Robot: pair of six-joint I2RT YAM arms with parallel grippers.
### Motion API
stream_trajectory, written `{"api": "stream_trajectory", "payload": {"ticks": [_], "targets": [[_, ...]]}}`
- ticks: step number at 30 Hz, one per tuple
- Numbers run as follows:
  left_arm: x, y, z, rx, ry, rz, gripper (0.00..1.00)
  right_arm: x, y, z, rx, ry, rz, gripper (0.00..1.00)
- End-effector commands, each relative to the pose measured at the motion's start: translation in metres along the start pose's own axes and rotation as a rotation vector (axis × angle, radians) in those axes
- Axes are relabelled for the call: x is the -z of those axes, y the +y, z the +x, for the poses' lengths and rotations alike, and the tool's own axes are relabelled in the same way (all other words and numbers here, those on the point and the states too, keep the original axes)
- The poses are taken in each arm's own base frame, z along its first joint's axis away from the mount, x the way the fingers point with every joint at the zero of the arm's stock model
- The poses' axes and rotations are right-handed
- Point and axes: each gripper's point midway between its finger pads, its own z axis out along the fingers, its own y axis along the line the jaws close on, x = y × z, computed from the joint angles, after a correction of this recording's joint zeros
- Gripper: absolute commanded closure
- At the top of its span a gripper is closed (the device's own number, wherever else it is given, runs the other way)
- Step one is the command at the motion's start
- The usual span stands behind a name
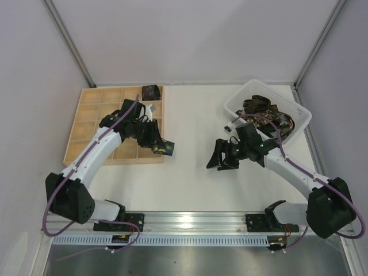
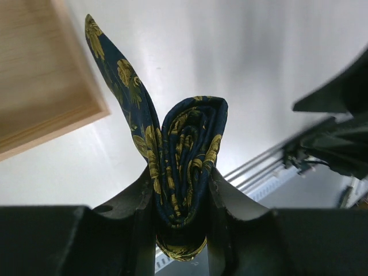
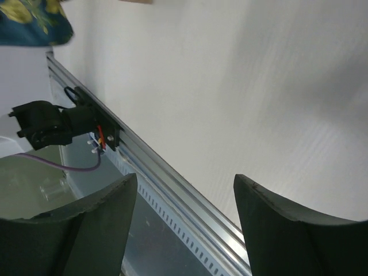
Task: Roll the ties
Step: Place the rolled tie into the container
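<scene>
My left gripper [image 1: 159, 146] is shut on a rolled navy tie with yellow-green flowers [image 2: 190, 155], its loose tail sticking up to the left. It hangs just off the near right corner of the pale wooden grid tray [image 1: 86, 123]. The tie also shows in the top view [image 1: 163, 148] and at the top left of the right wrist view [image 3: 34, 23]. Another rolled dark tie [image 1: 151, 92] sits in the tray's far right cell. Several dark ties [image 1: 265, 115] lie heaped in the white basket [image 1: 302, 112]. My right gripper [image 1: 223, 156] is open and empty over the table's middle.
The tray's wooden corner [image 2: 52, 86] is at the left of the left wrist view. The metal rail [image 1: 195, 219] runs along the table's near edge, with both arm bases on it. The basket stands at the far right.
</scene>
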Motion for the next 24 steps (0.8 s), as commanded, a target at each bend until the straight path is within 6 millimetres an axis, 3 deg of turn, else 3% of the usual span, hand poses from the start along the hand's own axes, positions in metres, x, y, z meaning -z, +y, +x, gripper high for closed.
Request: {"api": "stream_trajectory", "payload": {"ticks": [1,10,15,24], "targets": [[0.024,-0.053,-0.006,-0.046,-0.094,0.287,1.0,0.011,0.048,-0.038,0.166,-0.082,-0.158,0.25],[0.082,-0.101,0.053,-0.027,-0.141,0.642,0.99,0.034,0.099,-0.029,0.351,-0.109,-0.467,0.04],[0.107,-0.112,0.083,-0.031,-0.15,0.748,1.0,0.046,0.125,-0.028,0.434,-0.105,-0.621,0.0],[0.166,-0.13,0.119,-0.067,-0.201,0.89,0.99,0.046,0.141,-0.029,0.469,-0.019,-0.718,0.0]]}}
